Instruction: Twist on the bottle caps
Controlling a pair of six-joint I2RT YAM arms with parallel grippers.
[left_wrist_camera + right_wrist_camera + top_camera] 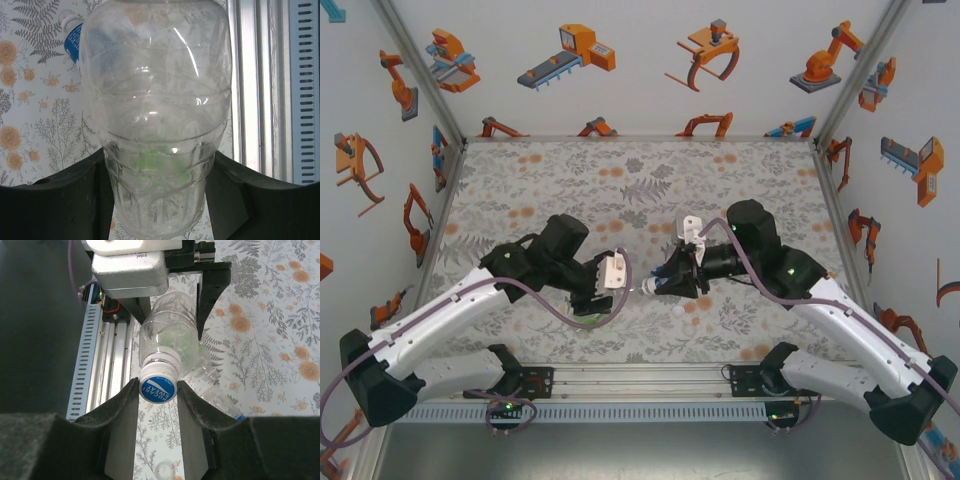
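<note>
1. Cap (157, 389), blue-topped, sits on the neck of the clear bottle (167, 335), held over the near part of the table (570, 180).
2. Right gripper (157, 386) pinches that cap from both sides.
3. Left gripper (157, 192) clamps the bottle's body.
4. Blue-labelled bottle (74, 37) lies on the table nearby.

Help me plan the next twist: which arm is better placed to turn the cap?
Right. The right gripper pinches the cap sitting on the bottle, while the left gripper clamps the bottle's body, probably to steady it.
</note>
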